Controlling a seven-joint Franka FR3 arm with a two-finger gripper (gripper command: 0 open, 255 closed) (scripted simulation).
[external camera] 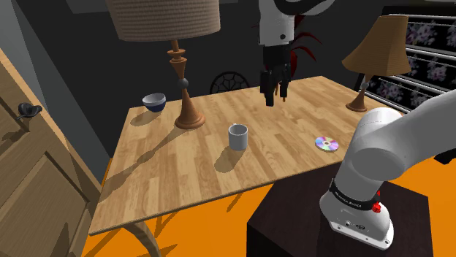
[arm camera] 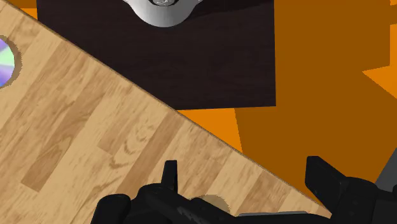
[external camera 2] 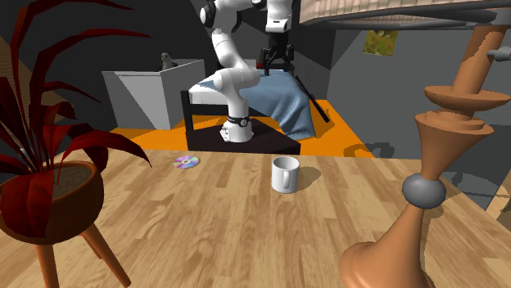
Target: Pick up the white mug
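Mug [external camera: 237, 136]: upright near the middle of the table [external camera: 168, 182], nothing crowding it, so we judge it reachable from above. Gripper [external camera: 275, 95]: hangs high, well apart from the mug, fingers spread and empty, which we read as readiness for the descent.

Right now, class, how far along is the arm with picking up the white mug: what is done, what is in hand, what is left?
Done: nothing visible; the mug stands upright on the table, untouched. In hand: the gripper hangs open and empty high above the table, away from the mug. Left: move over the mug, descend, close on it, lift.
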